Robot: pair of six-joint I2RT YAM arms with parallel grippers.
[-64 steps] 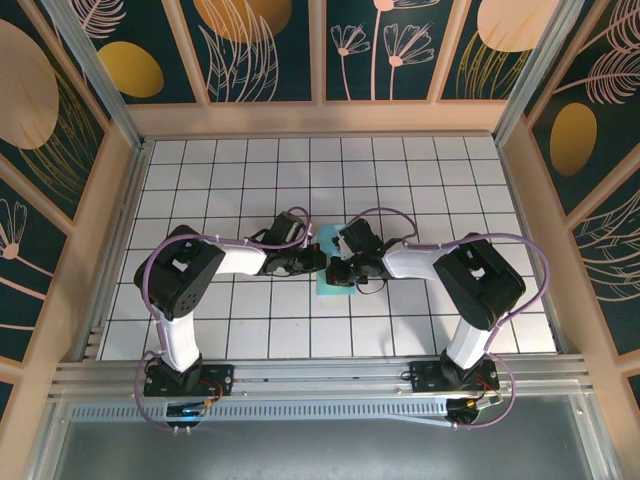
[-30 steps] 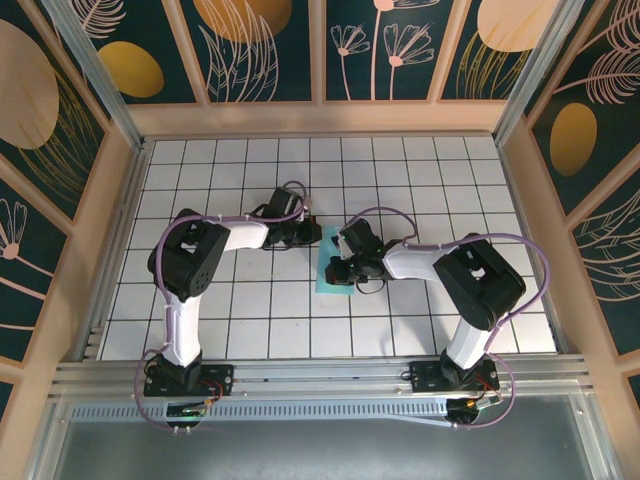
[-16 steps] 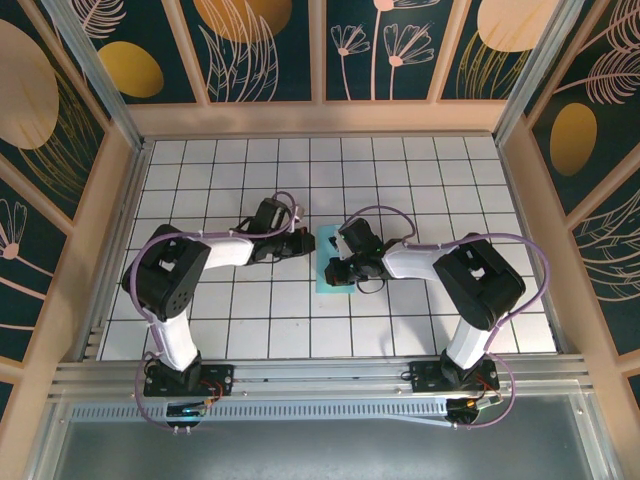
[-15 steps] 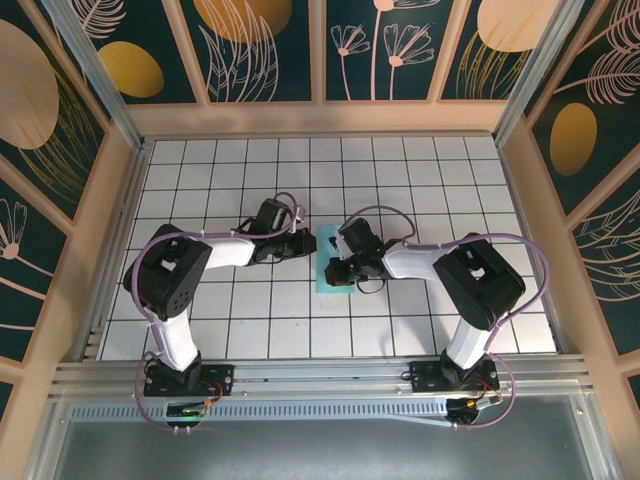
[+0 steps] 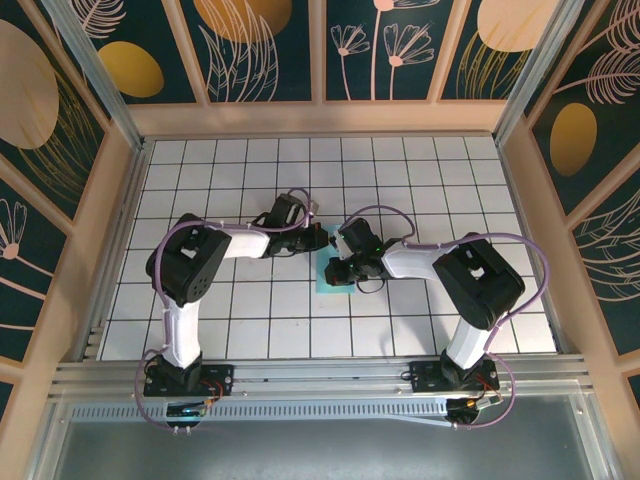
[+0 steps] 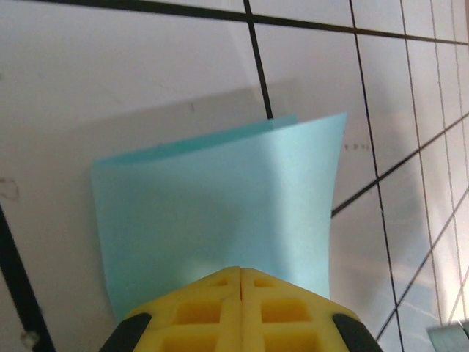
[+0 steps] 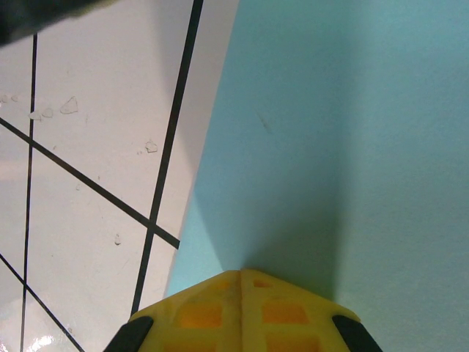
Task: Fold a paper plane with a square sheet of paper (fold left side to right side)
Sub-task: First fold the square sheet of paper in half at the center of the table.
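Item under inspection: sheet of paper (image 5: 324, 283), thin, matte, light turquoise, unmarked. It lies near the centre of the desk (image 5: 250, 320), between the two wrists, and is mostly covered by them in the overhead view.

Left wrist view: the paper (image 6: 220, 213) is doubled over. The upper layer bows slightly, and a narrow strip of the lower layer shows along its far edge. Corners are sharp and the surface is smooth.

Right wrist view: the paper (image 7: 344, 132) lies flat, with one straight edge running diagonally across the desk tiles.

Left fingers (image 6: 209, 312): yellow ribbed plastic, pressed together with no gap, tips over the near edge of the paper. No layer is pinched between them.

Right fingers (image 7: 198, 315): same make, also together, tips set down on the paper close to its edge.

Desk surface: glossy white tiles with thin black grid lines. Small pale flecks (image 7: 69, 106) lie just beside the paper.

Surroundings: purple cables (image 5: 520, 250) loop over both arms. A ribbed metal rail (image 5: 320, 375) runs along the near edge. The enclosure walls (image 5: 250, 50) are dark teal panels with gold and pink plant motifs in pale wooden frames.
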